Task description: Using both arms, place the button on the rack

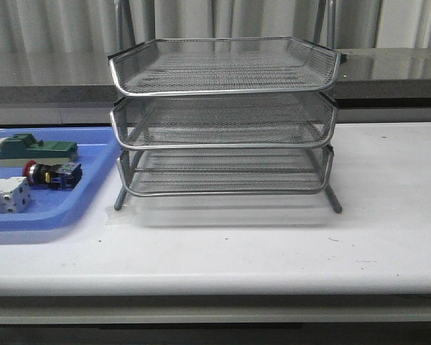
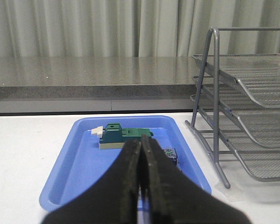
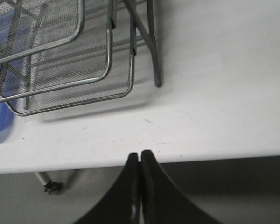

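The button [image 1: 52,174], red head and black body, lies on its side in the blue tray [image 1: 93,188] at the table's left. The rack [image 1: 223,92], three silver mesh tiers, stands mid-table with nothing on any tier. Neither arm shows in the front view. In the left wrist view my left gripper [image 2: 141,142] is shut and empty above the near end of the blue tray [image 2: 79,158]; its fingers hide most of the button [image 2: 171,155]. My right gripper [image 3: 140,154] is shut and empty at the table's front edge, short of the rack [image 3: 70,79].
In the tray with the button lie a green block [image 1: 37,149] and a white block [image 1: 6,195]. The white table [image 1: 273,244] runs bare in front of and to the right of the rack. A grey ledge and curtains stand behind.
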`<action>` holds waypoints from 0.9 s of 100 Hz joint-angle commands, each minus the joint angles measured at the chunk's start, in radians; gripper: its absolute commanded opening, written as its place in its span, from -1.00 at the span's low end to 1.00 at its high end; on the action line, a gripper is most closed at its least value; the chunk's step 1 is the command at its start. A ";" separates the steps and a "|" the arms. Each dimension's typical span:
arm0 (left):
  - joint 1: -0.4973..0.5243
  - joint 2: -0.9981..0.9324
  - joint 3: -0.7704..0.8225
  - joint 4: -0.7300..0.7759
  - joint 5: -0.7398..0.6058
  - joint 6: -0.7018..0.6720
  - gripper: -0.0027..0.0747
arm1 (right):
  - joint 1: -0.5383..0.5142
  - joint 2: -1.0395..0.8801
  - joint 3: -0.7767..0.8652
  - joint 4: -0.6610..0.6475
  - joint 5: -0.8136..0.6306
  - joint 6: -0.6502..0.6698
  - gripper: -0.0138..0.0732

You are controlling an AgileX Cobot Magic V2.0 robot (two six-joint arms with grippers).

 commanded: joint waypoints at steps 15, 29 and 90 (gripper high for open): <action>-0.001 -0.032 0.047 -0.009 -0.079 -0.011 -0.98 | -0.004 0.148 -0.034 0.293 -0.110 -0.140 -0.63; -0.001 -0.032 0.047 -0.009 -0.079 -0.011 -0.98 | -0.004 0.204 -0.034 0.530 -0.120 -0.322 -0.25; -0.001 -0.032 0.047 -0.009 -0.079 -0.011 -0.98 | -0.004 0.563 -0.037 1.266 -0.028 -0.979 0.02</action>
